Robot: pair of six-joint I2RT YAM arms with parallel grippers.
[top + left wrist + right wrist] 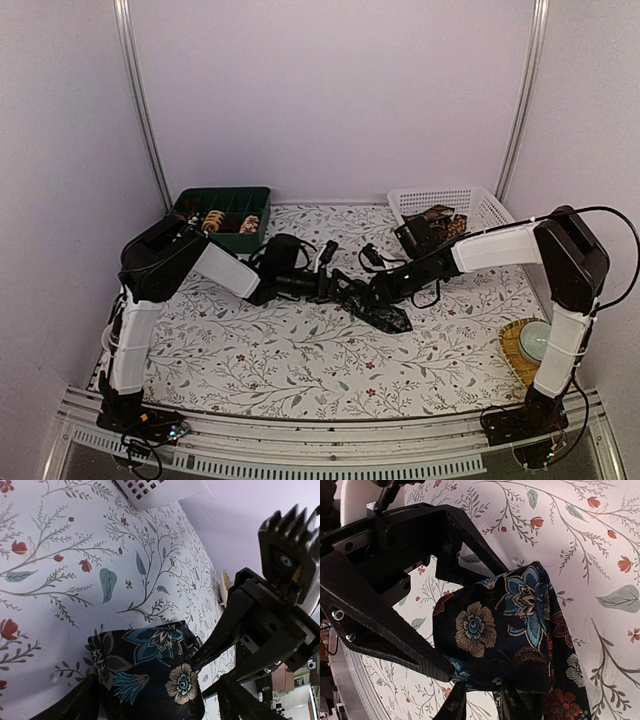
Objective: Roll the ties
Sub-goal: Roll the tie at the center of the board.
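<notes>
Both our grippers, left (338, 288) and right (362, 293), are pinching one dark floral tie (381, 314) between them; behind, white basket (470, 203) and green tray (243, 240) are holding more ties.

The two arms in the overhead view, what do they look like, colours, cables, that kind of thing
Both arms have white link shells with black joints and black bases. The left arm and right arm each carry loose black cables near the wrist. The left gripper and right gripper are matte black with two angular fingers; small screws show on their frames.
</notes>
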